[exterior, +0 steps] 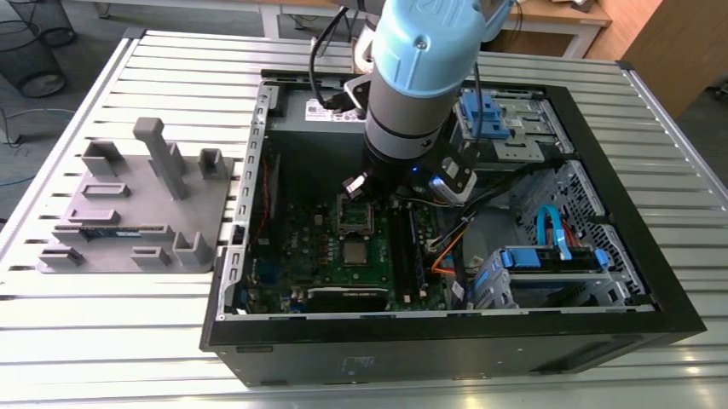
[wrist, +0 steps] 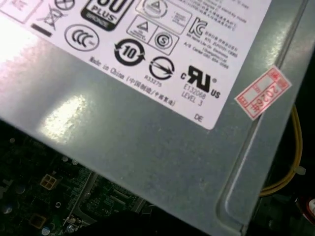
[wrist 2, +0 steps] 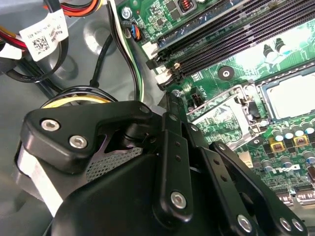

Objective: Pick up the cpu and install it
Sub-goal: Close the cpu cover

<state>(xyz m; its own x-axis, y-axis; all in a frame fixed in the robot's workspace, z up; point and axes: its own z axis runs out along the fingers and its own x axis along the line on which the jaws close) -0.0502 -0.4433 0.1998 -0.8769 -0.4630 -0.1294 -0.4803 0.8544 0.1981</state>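
The cpu, a small silvery square, lies flat in the motherboard socket inside the open computer case. The socket's metal lid stands open just behind it. In the second wrist view the cpu shows as a pale square in its frame, with the open lid beside it. My gripper hangs under the blue and grey arm, just above the open lid and slightly behind the cpu. Its black linkage is in the foreground of the second wrist view, apart from the cpu.
A grey holder tray with a green memory stick sits outside the case at the exterior view's left. The grey power-supply box is close behind the arm. Cables and blue-tabbed drive cages crowd the exterior view's right.
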